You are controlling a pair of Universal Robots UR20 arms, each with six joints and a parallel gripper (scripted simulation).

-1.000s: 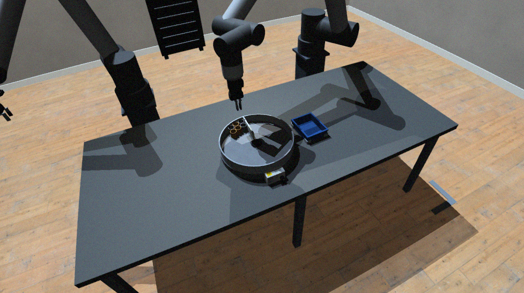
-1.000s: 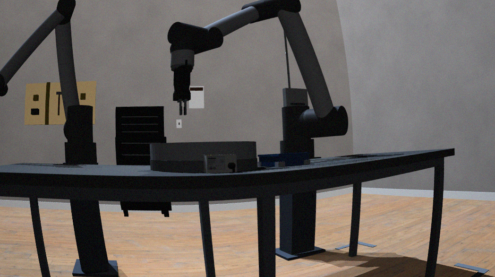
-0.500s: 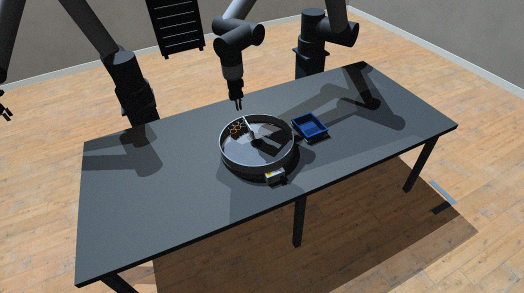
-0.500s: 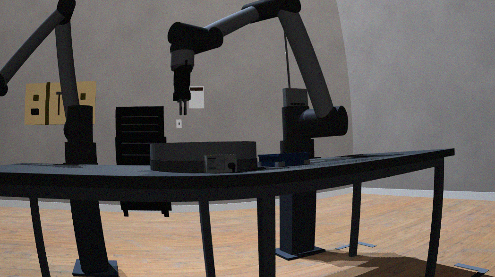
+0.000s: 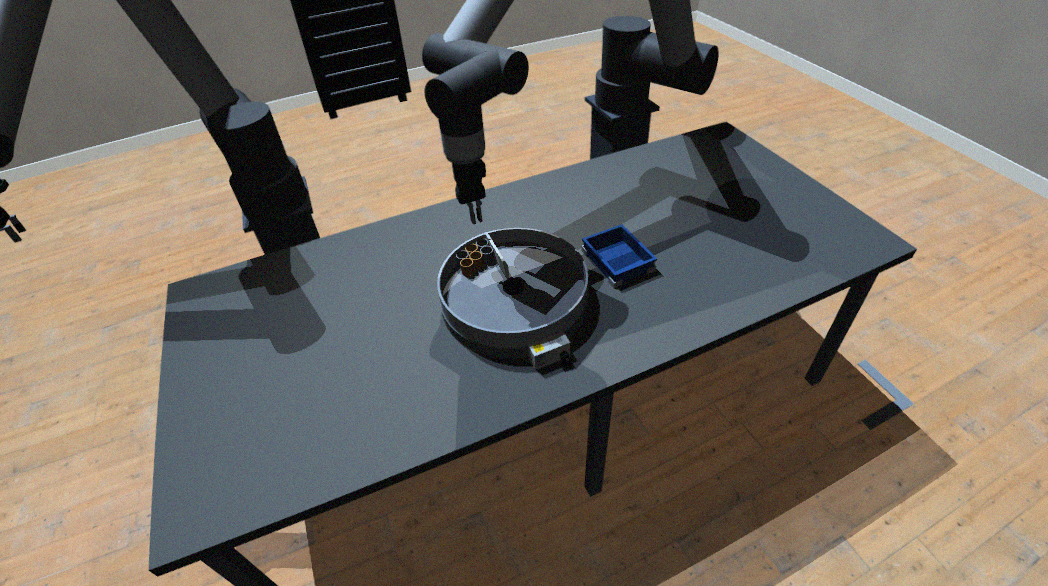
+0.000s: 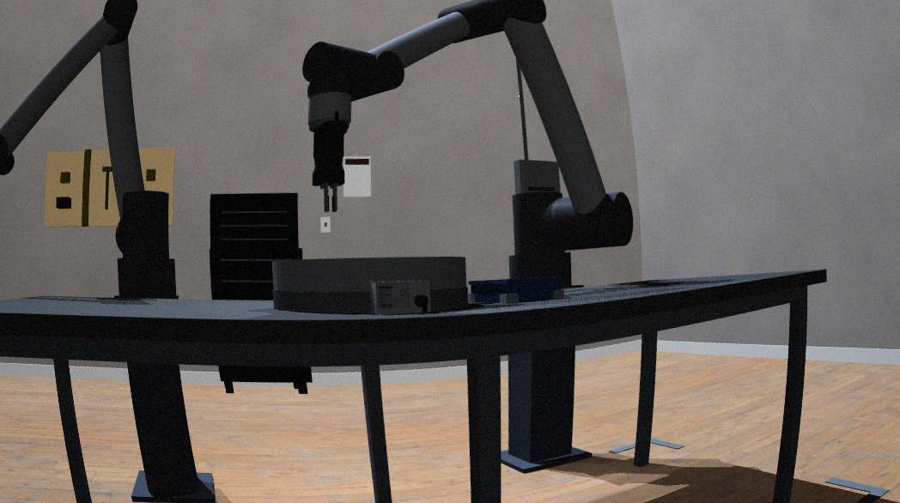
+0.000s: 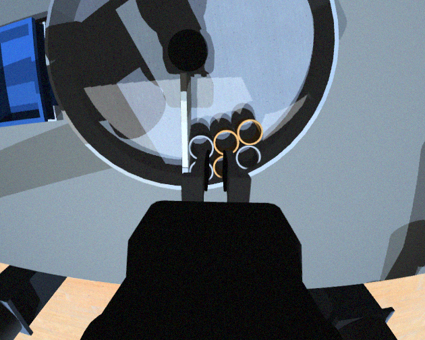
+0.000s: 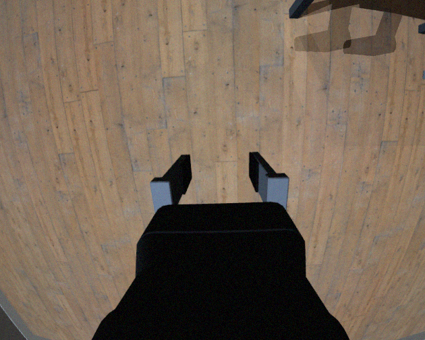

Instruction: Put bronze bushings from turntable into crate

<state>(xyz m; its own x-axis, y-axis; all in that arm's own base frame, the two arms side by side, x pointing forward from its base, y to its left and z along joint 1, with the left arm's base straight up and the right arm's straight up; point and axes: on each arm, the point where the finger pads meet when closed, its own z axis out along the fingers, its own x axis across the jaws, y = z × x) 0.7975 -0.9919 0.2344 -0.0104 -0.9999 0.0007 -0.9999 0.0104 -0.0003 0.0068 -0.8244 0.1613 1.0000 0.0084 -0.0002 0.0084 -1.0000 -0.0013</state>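
Three bronze bushings [image 7: 226, 131] [image 5: 470, 268] and three steel bushings [image 7: 201, 135] stand grouped beside the divider on the turntable [image 5: 494, 327] [image 6: 319, 273] [image 7: 336, 36]. The lowest bronze and a lower steel one are partly hidden by my left fingers in the left wrist view. The blue crate [image 5: 635, 268] [image 6: 531, 286] [image 7: 40, 80] looks level between its corner guides [image 7: 54, 113]; no bushing shows inside. My left gripper [image 5: 476, 220] [image 6: 330, 209] [image 7: 216, 162] hangs above the turntable's back rim, fingers partly open and empty. My right gripper [image 8: 219, 165] [image 5: 15, 230] is wide open and empty, off the table.
The upright divider [image 7: 183, 127] [image 5: 497, 254] runs from the hub [image 7: 187, 50] [image 5: 513, 285] toward the rim, on the crate side of the bushings. The turntable wall rises around them. A control box [image 5: 549, 351] [image 6: 400, 296] sits at the turntable's front.
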